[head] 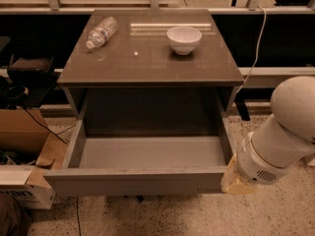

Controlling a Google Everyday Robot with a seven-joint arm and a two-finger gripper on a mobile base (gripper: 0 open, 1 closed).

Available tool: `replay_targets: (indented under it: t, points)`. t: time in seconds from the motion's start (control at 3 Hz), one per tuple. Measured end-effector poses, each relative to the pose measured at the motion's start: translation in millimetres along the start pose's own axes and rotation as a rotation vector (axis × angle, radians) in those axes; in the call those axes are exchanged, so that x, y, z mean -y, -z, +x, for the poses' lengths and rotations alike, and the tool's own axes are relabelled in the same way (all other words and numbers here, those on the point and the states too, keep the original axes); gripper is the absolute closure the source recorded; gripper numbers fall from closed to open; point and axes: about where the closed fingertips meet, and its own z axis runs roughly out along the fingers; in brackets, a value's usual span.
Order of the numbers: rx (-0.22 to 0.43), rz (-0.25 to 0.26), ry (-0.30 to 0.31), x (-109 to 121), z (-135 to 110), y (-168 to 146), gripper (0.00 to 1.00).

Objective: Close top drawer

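Observation:
The top drawer (138, 181) is a wide grey drawer pulled far out of the grey cabinet (147, 65). Its flat front panel faces me and its deep grey box interior (152, 152) holds nothing. My white arm (283, 136) comes in from the right. The gripper (232, 182) at its pale yellowish end sits right at the right end of the drawer's front panel, close to or touching its corner.
A plastic water bottle (101, 32) lies on the cabinet top and a white bowl (184, 38) stands on it. Cardboard boxes (19, 132) and a white box (19, 191) stand on the floor at left. A cable (256, 43) hangs at the right behind the cabinet.

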Motion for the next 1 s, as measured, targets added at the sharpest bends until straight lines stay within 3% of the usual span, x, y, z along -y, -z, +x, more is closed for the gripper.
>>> replay_targets:
  t: [0.67, 1.0]
  points:
    - [0.008, -0.059, -0.059, 6, -6, -56, 1.00]
    - [0.032, -0.043, -0.093, 45, -22, -94, 1.00]
